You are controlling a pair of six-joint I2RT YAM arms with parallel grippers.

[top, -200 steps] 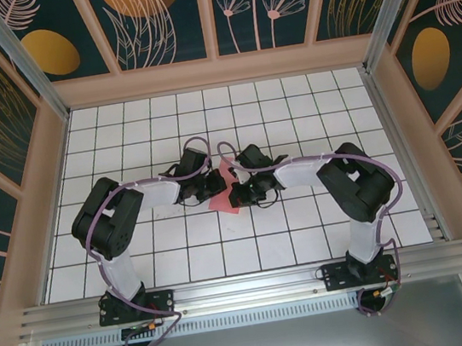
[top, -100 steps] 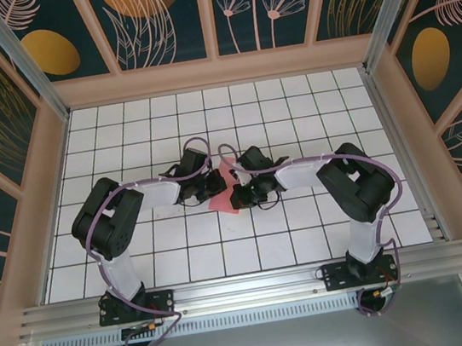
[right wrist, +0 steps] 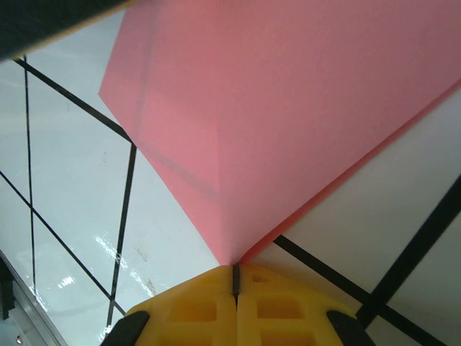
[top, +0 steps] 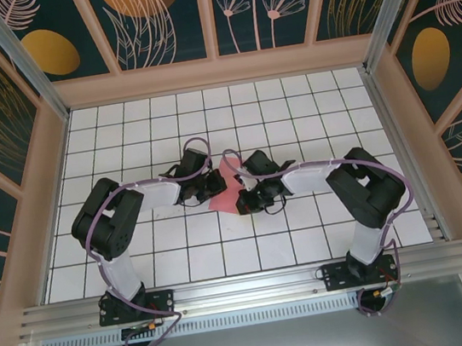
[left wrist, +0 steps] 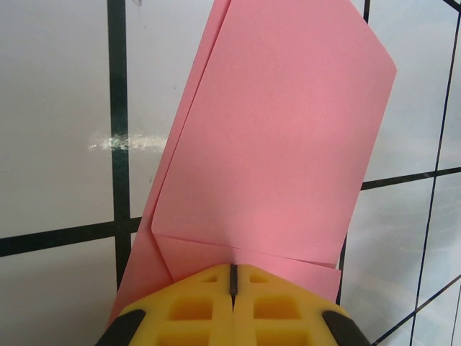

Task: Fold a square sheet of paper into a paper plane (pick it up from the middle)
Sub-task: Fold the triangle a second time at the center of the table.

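Note:
The square sheet of paper (top: 226, 189) is pink and folded into a layered shape. It lies mid-table between the two grippers. In the left wrist view the paper (left wrist: 274, 144) lies flat with a crease across its near end. My left gripper (left wrist: 233, 277) is shut, its yellow fingertips resting on that end. From above, the left gripper (top: 205, 187) is at the paper's left edge. My right gripper (right wrist: 235, 277) is shut on a corner of the paper (right wrist: 288, 108), which rises off the tiles toward the jaws. In the top view the right gripper (top: 246, 198) is at the paper's near right end.
The table (top: 291, 113) is white tile with a black grid, boxed in by patterned walls on three sides. An aluminium rail (top: 247, 287) runs along the near edge by the arm bases. Open tiles lie in front of and behind the paper.
The right gripper has shifted a little toward the near edge with its corner of the paper, and the right arm's elbow has swung out. The left arm has stayed put.

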